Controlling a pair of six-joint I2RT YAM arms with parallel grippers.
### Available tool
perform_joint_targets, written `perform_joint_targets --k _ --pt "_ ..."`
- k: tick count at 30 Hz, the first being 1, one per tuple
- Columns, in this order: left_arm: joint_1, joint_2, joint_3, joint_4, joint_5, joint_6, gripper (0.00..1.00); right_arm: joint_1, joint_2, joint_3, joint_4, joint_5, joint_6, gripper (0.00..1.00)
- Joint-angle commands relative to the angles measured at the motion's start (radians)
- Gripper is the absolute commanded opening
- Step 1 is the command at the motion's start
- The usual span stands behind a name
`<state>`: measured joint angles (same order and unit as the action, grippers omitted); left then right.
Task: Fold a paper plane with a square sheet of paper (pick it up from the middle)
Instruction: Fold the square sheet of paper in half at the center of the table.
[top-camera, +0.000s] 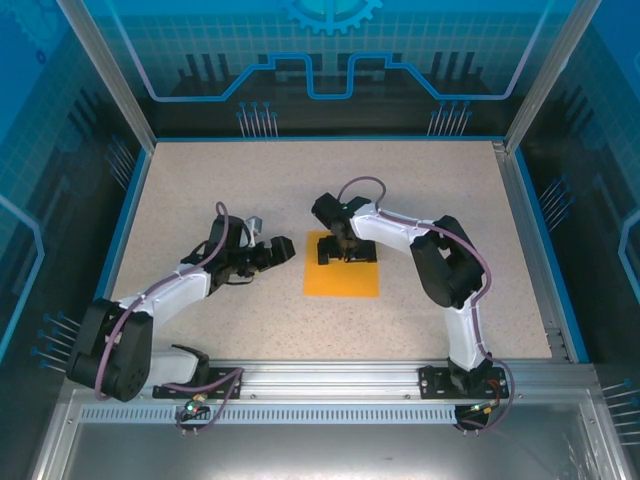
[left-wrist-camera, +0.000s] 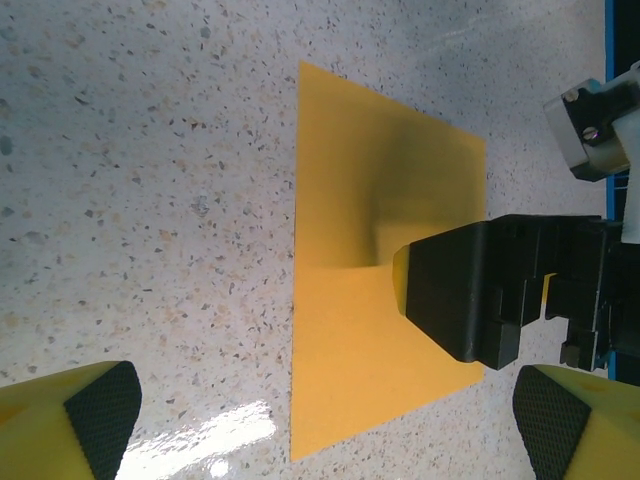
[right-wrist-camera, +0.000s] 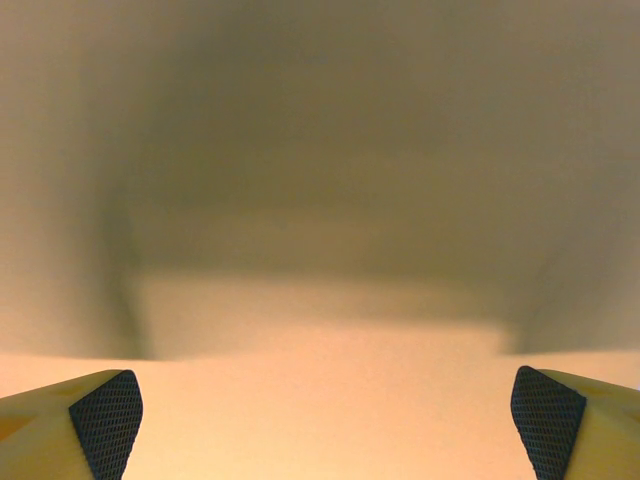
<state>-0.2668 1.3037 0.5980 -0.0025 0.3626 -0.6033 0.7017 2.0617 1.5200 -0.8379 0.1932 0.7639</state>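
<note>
Now the paper (top-camera: 341, 280) lies on the table (top-camera: 200, 190), between the two arms, with a shadow beside the right claw (top-camera: 345, 250). That claw stands low over the paper's far half, jaws spread wide and gripping nothing; whether its tips touch the paper I cannot tell. Left claw (top-camera: 278, 250) hangs just beside the paper's left edge, likewise spread wide and empty.

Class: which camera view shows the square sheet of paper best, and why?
Left wrist: the square sheet of paper is large and sharp, edges and a shadow beside the right gripper plain. Top external shows it small, partly under that gripper. Right wrist gives blurred orange.
</note>
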Motion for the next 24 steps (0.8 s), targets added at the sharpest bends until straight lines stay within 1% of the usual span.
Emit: perform_joint_targets --k 1,12,19,24 --pt "-0.006 0.021 0.031 -0.001 0.042 -0.014 0.99 0.008 0.026 0.038 -0.014 -0.033 0.040 0.99" --pt "-0.006 0.037 0.032 0.003 0.045 -0.018 0.99 0.013 0.108 0.059 -0.042 -0.031 0.075 0.99" --pt "-0.006 0.034 0.032 -0.008 0.044 -0.011 0.99 0.019 0.143 0.003 -0.029 -0.024 0.082 0.99" --pt "-0.006 0.037 0.036 -0.009 0.044 -0.010 0.99 0.021 0.146 -0.011 -0.024 -0.014 0.083 0.95"
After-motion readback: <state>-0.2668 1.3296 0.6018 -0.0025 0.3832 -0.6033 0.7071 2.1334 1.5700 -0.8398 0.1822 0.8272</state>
